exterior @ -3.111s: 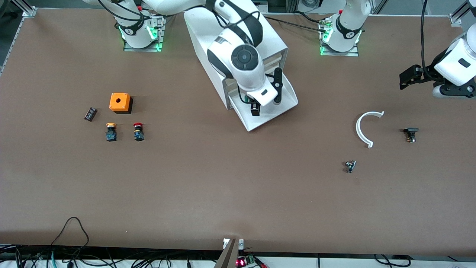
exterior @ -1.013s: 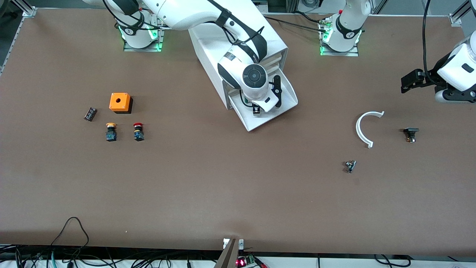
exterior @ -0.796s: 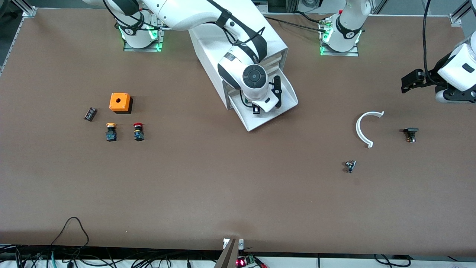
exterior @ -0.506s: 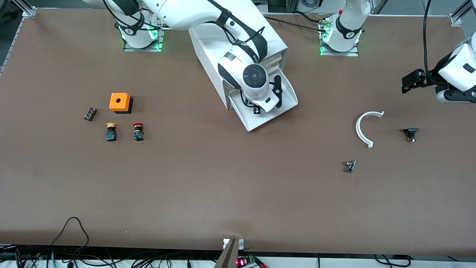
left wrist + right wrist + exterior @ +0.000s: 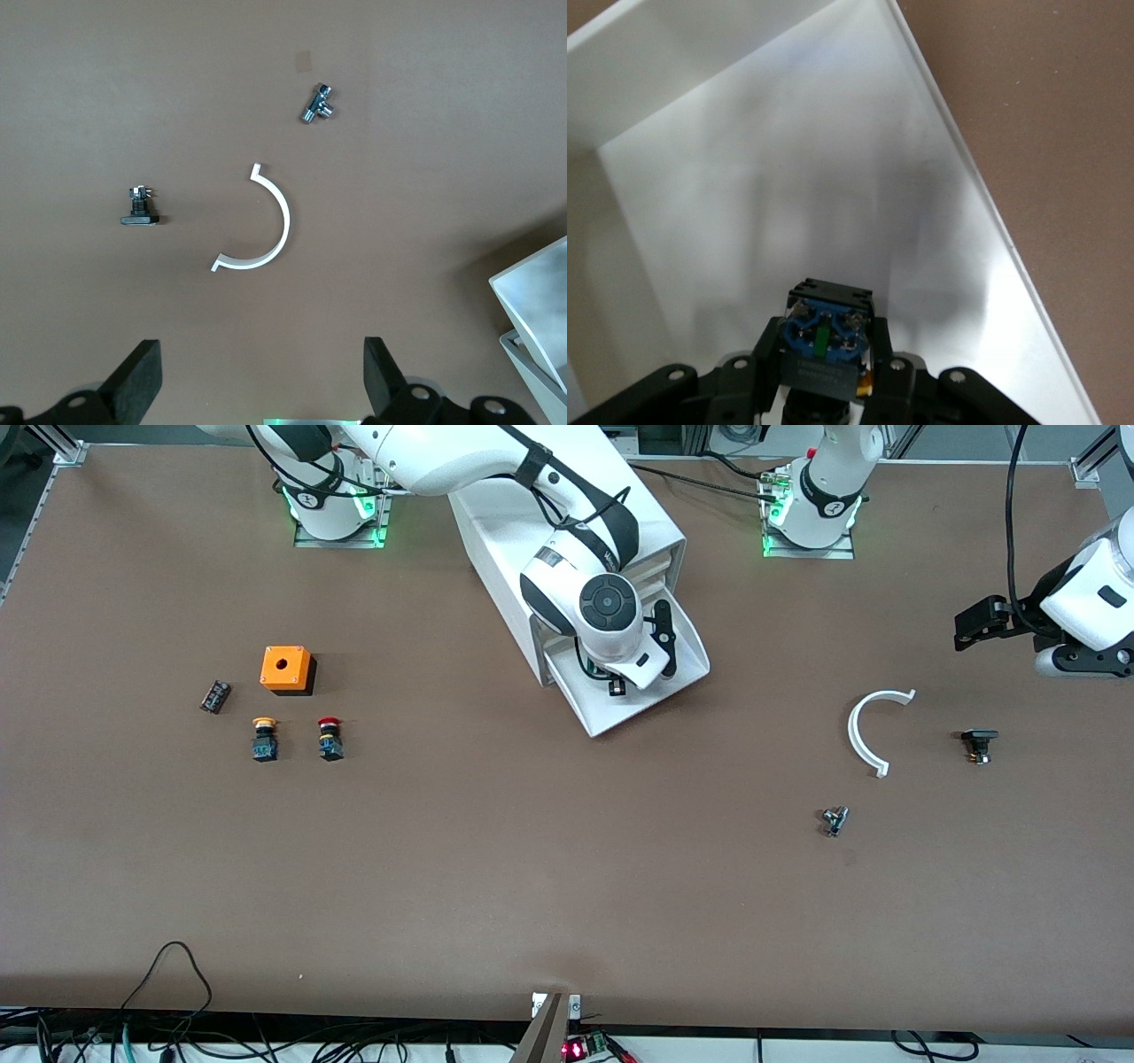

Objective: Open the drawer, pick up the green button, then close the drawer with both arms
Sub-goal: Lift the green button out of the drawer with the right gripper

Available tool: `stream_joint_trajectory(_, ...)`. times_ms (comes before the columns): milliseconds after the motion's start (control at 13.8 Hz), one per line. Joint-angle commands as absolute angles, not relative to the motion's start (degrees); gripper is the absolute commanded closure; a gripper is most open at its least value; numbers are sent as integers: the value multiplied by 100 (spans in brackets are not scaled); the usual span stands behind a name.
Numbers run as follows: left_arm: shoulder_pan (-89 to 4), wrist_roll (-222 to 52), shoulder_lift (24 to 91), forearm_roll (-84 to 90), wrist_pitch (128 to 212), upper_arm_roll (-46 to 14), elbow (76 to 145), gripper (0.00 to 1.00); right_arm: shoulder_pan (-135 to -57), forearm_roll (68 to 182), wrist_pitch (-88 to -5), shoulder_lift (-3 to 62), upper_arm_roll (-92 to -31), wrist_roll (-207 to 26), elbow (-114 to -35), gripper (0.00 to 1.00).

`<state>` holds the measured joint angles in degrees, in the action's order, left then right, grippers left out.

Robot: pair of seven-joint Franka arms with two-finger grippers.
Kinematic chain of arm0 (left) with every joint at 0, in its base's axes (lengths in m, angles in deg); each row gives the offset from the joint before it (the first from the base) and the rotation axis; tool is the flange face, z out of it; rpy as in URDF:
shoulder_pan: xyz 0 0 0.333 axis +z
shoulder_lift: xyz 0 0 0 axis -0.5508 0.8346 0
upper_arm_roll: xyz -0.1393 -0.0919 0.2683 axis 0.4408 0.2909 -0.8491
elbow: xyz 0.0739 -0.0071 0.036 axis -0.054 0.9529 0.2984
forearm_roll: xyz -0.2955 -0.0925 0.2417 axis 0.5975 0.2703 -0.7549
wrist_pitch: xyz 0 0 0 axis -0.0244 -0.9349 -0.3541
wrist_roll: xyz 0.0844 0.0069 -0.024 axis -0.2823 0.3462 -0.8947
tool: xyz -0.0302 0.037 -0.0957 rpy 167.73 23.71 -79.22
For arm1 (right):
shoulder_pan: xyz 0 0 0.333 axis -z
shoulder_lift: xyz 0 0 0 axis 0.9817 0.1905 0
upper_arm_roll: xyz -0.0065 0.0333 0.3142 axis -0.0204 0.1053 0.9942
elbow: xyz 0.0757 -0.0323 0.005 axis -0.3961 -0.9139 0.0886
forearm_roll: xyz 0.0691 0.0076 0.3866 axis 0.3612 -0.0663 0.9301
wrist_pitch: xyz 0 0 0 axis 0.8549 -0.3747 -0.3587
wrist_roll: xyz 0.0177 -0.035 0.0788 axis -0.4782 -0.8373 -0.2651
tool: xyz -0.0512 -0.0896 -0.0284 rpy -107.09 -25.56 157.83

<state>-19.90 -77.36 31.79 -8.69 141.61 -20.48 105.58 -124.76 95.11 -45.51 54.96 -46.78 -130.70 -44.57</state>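
The front view looks down from high across the table (image 5: 496, 850), facing both arm bases. The left wrist view looks straight down from well above, sharing the white arc (image 5: 262, 221) (image 5: 868, 731). The right wrist view peers closely into the drawer (image 5: 833, 177) (image 5: 660, 691).

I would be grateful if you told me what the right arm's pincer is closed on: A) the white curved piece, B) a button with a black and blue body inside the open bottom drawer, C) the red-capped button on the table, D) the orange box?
B: the right pincer grips the button by its black and blue body, over the white floor of the open drawer.
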Motion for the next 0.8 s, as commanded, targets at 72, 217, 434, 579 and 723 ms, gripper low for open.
stream_joint_trajectory(72, -2024, -7755, 3311, -1036, 14047, -2060, 10346, 0, -12455, 9622, -4401, 5503, -4669, -13167, -3938, 79)
stream_joint_trajectory(217, -2015, -7755, 3320, -1036, 14056, -2060, 10346, 0, -12385, 9630, -4409, 5327, -4695, -13088, -3867, 79)
stream_joint_trajectory(434, -1998, -7755, 3373, -1027, 14178, -2069, 10355, 0, -12218, 9613, -4400, 4994, -4765, -12764, -3840, 79)
stream_joint_trajectory(579, -1989, -7799, 3390, -1053, 14302, -2069, 10372, 0, -12174, 9613, -4392, 4721, -4975, -12395, -3962, 79)
stream_joint_trajectory(723, -2006, -7834, 3417, -1263, 14407, -2052, 10407, 0, -12130, 9613, -4400, 4327, -5326, -12034, -4357, 79)
